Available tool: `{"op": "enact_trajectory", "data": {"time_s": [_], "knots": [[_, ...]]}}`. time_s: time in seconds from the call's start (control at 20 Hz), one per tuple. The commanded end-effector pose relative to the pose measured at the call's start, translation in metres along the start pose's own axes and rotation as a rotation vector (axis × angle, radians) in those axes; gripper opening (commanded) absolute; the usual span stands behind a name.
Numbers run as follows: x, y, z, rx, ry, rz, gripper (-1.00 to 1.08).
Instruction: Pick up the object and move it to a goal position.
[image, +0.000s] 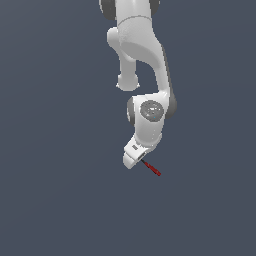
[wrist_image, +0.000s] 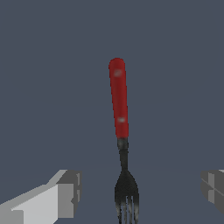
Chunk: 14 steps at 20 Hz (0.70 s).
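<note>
The object is a tiny fork with a red handle (wrist_image: 119, 98) and a dark grey pronged head (wrist_image: 127, 197). It lies flat on the dark grey surface. In the exterior view it shows as a thin red sliver (image: 154, 170) sticking out from under the hand toward the exterior view's right. My gripper (wrist_image: 140, 190) is open and empty, just above the surface. One finger (wrist_image: 65, 194) and the other finger (wrist_image: 214, 187) stand wide apart on either side of the fork's head, not touching it. In the exterior view the hand (image: 134, 156) hides the fingertips and the fork's head.
The white arm (image: 145, 60) reaches down from the top of the exterior view. The plain dark grey surface (image: 60, 190) lies all around. No goal marker shows in either view.
</note>
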<state>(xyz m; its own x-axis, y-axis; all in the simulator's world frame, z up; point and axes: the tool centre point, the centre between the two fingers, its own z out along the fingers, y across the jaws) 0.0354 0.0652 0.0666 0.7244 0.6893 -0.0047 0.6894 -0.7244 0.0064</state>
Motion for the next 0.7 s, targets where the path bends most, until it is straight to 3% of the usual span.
{"op": "enact_trajectory", "data": {"time_s": [0.0, 0.65], "knots": [[0.004, -0.004, 0.005, 0.003, 0.003, -0.038, 1.00], [0.007, -0.008, 0.022, 0.006, 0.004, -0.067, 1.00]]}}
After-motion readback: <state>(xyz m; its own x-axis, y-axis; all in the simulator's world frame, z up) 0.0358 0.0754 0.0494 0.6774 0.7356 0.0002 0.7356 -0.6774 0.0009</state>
